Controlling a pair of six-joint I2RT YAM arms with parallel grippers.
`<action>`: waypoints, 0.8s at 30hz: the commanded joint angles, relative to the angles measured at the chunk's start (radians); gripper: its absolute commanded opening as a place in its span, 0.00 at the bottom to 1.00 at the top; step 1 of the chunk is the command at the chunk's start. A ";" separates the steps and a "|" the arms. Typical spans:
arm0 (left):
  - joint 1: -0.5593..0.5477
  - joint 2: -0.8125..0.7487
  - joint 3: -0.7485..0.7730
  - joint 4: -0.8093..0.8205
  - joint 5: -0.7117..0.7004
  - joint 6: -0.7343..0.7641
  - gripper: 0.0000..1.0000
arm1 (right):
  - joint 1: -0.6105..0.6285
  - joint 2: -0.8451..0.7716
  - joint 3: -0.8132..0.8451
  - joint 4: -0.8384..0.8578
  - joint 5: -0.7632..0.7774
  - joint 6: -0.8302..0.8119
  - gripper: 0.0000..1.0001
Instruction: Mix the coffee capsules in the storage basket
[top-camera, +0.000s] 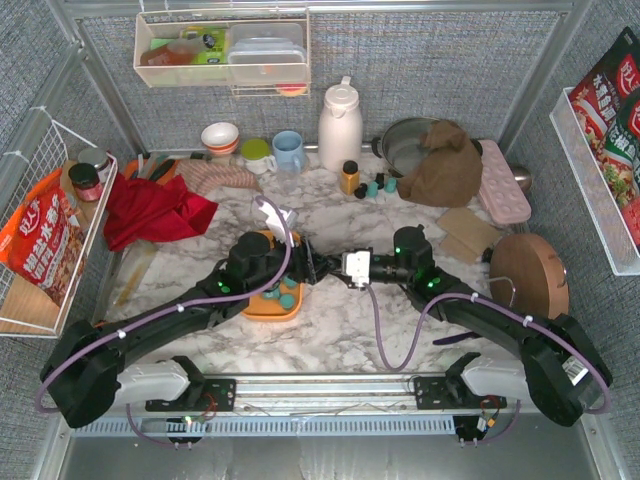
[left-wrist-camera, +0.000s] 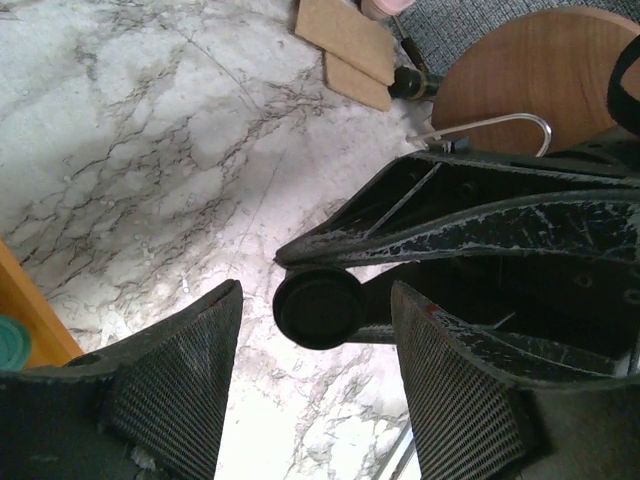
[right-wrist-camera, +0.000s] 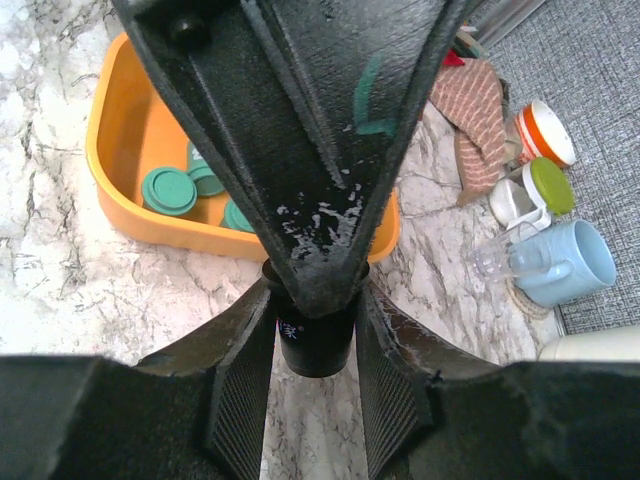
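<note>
**Centre.** A black capsule (right-wrist-camera: 315, 352), one of the coffee capsules, is pinched between the pads of my right end effector (right-wrist-camera: 315, 325). Its jaws are drawn in to the pod's width. The pod hangs over the bare marble counter (left-wrist-camera: 150, 150), just beside the storage basket (right-wrist-camera: 125, 130) and off its right side in the top view.

**Left arm.** My left end effector (left-wrist-camera: 318, 300) meets the pod head-on. Its two ribbed fingers (left-wrist-camera: 180, 380) stand apart on either side of the pod. The left wrist view shows a gap on each side, so I read the jaws as parted and gripping nothing.

**Basket.** The orange-yellow basket rests flat on the counter in front of the left arm, partly under that arm's wrist in the top view. Teal capsules (right-wrist-camera: 168, 190) lie on its floor. I count at least three in the right wrist view; the left end effector hides the rest.

**Surroundings.**
- Far left: a red cloth (top-camera: 150, 210) spreads over the counter edge beside a white wire rack (top-camera: 40, 140).
- Along the back wall: a blue mug (top-camera: 288, 150), a white jug (top-camera: 340, 125) and a small amber bottle (top-camera: 349, 177).
- Right: a brown cloth (top-camera: 440, 165), a pink tray (top-camera: 503, 180) and a round wooden board (top-camera: 528, 272), all well apart from the basket.
</note>
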 joint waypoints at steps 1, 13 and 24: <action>0.001 0.010 0.002 0.074 0.016 -0.025 0.68 | 0.007 -0.004 0.008 -0.021 -0.025 -0.034 0.38; 0.001 0.042 -0.001 0.073 0.045 -0.054 0.57 | 0.011 -0.002 0.009 0.015 0.032 0.016 0.38; 0.000 0.014 0.012 -0.032 -0.025 -0.049 0.37 | 0.011 0.002 0.023 -0.010 0.039 0.030 0.59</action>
